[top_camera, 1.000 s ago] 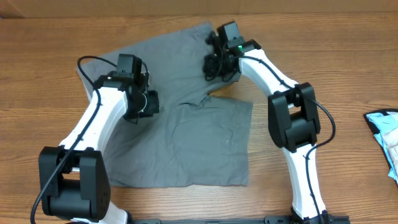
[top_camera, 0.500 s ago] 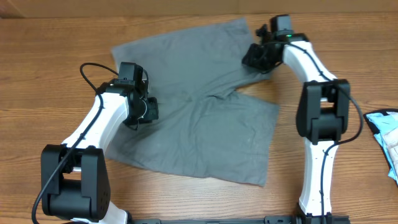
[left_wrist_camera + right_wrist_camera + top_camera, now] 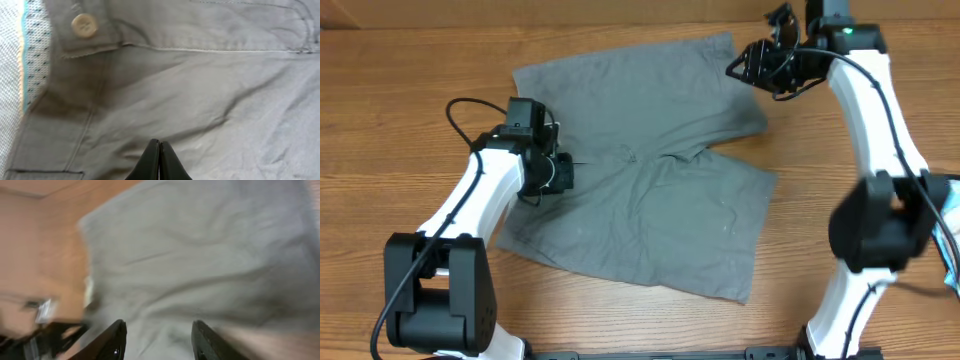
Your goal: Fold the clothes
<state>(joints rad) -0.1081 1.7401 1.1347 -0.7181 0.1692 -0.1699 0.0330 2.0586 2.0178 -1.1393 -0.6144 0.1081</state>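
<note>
The grey shorts [image 3: 650, 190] lie spread flat on the wooden table, waistband to the left and both legs pointing right. My left gripper [image 3: 557, 172] sits on the waistband area. In the left wrist view its fingers [image 3: 160, 146] are shut, tips down on the fabric [image 3: 210, 75] with creases running to them, and a pale button [image 3: 84, 25] shows at upper left. My right gripper [image 3: 760, 65] is open and empty, raised just past the far leg's hem corner. The right wrist view is blurred and shows its fingers [image 3: 157, 332] apart above grey cloth [image 3: 200, 255].
A blue and white cloth [image 3: 945, 215] lies at the table's right edge. A pale wall or board [image 3: 520, 12] runs along the back edge. Bare wood [image 3: 400, 110] surrounds the shorts.
The right gripper drew the far leg out to the right, unfolding the shorts, then opened and lifted away up and right. The left gripper stayed in place.
</note>
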